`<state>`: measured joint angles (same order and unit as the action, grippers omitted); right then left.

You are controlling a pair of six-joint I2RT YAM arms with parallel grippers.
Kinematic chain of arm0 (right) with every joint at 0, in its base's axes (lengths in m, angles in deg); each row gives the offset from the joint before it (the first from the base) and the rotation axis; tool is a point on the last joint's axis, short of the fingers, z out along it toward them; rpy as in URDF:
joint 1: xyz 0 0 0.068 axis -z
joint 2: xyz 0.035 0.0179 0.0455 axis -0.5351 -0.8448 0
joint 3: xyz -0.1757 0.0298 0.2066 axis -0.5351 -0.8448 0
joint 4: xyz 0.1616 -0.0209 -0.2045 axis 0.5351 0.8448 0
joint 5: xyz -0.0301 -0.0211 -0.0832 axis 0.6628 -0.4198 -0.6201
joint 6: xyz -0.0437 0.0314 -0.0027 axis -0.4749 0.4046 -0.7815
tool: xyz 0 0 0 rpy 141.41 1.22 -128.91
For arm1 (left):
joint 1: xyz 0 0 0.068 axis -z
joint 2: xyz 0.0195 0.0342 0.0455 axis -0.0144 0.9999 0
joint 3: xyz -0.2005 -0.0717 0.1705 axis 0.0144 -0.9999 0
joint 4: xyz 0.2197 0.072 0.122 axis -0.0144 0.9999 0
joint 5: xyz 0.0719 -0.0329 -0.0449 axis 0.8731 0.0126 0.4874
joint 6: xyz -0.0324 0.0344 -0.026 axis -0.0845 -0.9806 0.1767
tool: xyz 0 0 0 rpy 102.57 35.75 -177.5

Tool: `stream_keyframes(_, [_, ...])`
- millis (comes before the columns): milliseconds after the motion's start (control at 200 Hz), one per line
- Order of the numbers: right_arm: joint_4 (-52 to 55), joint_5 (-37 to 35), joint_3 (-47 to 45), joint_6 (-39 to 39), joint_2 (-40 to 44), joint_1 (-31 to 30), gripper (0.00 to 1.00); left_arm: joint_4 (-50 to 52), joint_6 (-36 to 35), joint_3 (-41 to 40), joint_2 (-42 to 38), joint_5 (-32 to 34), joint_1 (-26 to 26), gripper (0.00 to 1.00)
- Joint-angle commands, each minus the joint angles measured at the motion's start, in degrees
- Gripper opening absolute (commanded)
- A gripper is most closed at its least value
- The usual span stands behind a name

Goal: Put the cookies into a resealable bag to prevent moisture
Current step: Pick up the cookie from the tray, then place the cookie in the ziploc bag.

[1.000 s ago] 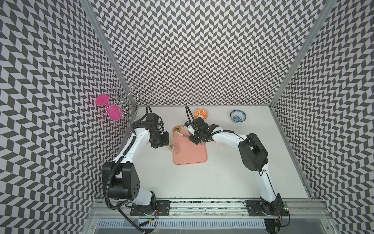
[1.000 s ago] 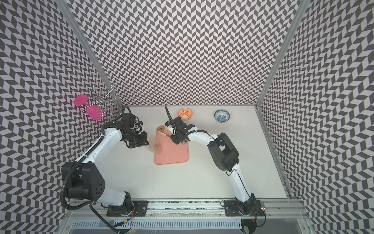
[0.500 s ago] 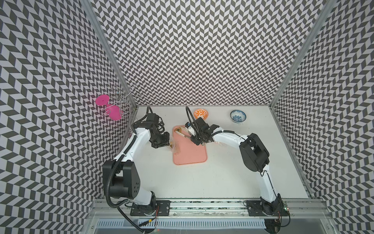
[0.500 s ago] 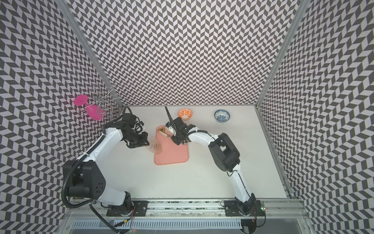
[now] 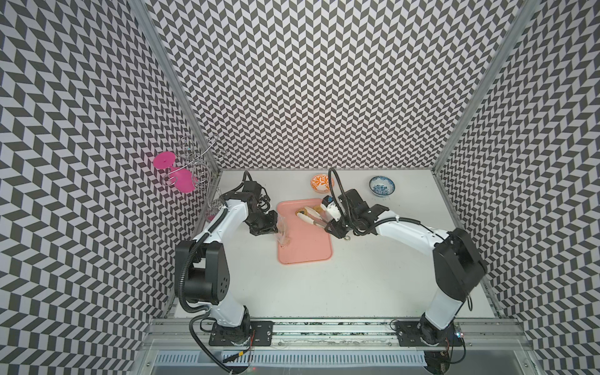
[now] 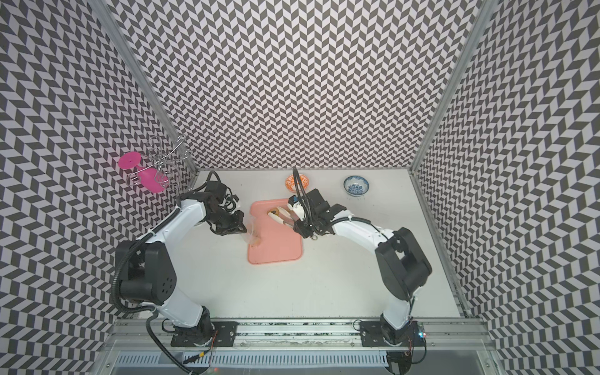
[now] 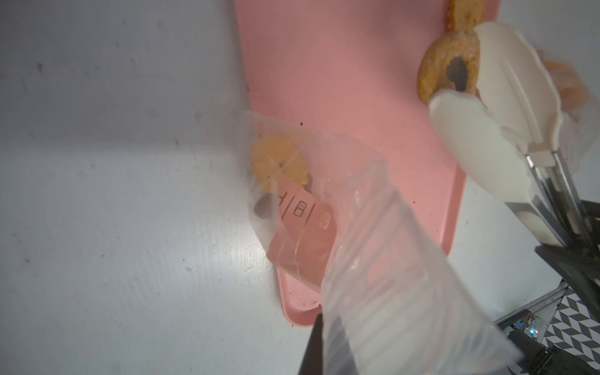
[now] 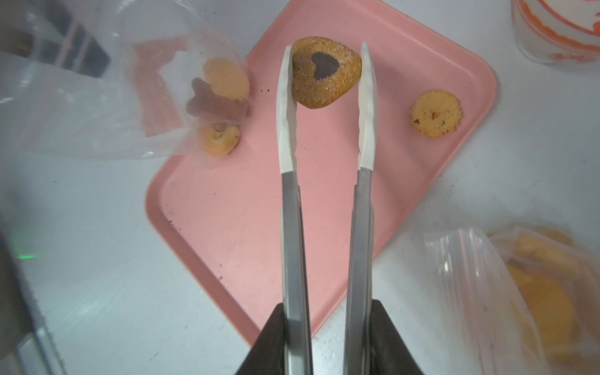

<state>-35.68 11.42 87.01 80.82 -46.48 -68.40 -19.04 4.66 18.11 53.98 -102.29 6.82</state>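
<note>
The right tool is clamped on one pair of tongs, whose white tips pinch one heart-centred cookie over the far end of the pink tray. Whether it is lifted clear cannot be told. The left tool is pressed together on one clear resealable bag, held at the tray's left edge. Three cookies are counted inside it: one round yellow, one brown star, one yellow ring. One round cookie lies bare on the tray. A second bag with yellow contents is seen just off the tray on its right. Two bowls are set beyond the tray, an orange-patterned bowl and a blue-patterned bowl. The tray is carried by a white worktop, enclosed by three chevron-patterned walls. One wire rack is placed left of the tray.
</note>
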Motion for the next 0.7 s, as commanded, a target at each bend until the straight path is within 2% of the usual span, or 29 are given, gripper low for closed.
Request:
stream_keyframes(0, [-7.12, 9.56, -4.08, 5.98, 7.50, 1.49, 0.35, -1.95, -0.76, 2.32, 0.86, -3.55, 0.62, 0.00])
stream_keyframes(115, [-8.45, 14.30, -7.14, 9.23, 12.04, 1.50, 0.35, -4.42, 0.03, 2.10, 2.01, -8.47, 1.11, 0.00])
stream_keyframes(316, [-10.94, 18.55, -10.07, 14.27, 16.60, 1.60, 0.35, -7.00, 1.14, 2.37, 3.95, -12.15, 2.74, 0.00])
stream_keyframes(456, [-14.03, 21.97, -11.39, 18.01, 16.95, 1.57, 0.35, -9.29, 1.23, 1.23, 4.62, -16.11, 2.50, 0.00])
stream_keyframes(566, [-16.00, 24.02, -12.38, 19.67, 15.94, 1.56, 0.35, -12.19, 1.15, -1.91, 4.84, -21.71, 0.41, 0.00])
stream_keyframes(691, [-16.40, 24.80, -12.58, 20.37, 14.93, 1.56, 0.35, -13.06, 0.17, -3.31, 4.91, -23.79, -0.32, 0.00])
